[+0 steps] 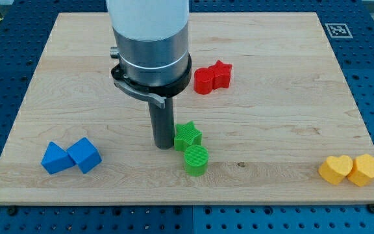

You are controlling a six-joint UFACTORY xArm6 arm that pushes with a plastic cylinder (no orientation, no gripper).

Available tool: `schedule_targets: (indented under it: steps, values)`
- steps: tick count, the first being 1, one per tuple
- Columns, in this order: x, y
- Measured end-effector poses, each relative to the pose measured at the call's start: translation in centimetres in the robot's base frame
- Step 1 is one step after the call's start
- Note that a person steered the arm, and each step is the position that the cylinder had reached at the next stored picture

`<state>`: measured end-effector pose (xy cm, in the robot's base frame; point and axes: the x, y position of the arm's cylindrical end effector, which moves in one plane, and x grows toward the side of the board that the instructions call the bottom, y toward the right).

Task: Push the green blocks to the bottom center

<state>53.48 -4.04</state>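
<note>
A green star block (187, 135) lies near the board's bottom centre, with a green cylinder block (196, 160) just below and to its right, almost touching it. My tip (163, 145) rests on the board right against the star's left side, slightly up and left of the cylinder. The rod rises from the tip into the arm's wide grey and white body, which hides part of the board above it.
Two red blocks, a cylinder (204, 80) and a star (221, 73), touch at upper centre. Two blue blocks (56, 158) (85, 155) lie at bottom left. A yellow heart (337, 169) and yellow hexagon (367, 169) lie at bottom right. The wooden board (291, 117) ends near the bottom.
</note>
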Motion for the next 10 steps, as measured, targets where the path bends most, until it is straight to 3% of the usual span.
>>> schedule_targets:
  steps: [1, 4, 6, 8, 10]
  values:
    - [0.0, 2.9]
    - [-3.4, 4.2]
    - [-0.2, 6.6]
    - [-2.6, 8.1]
    - [2.1, 10.6]
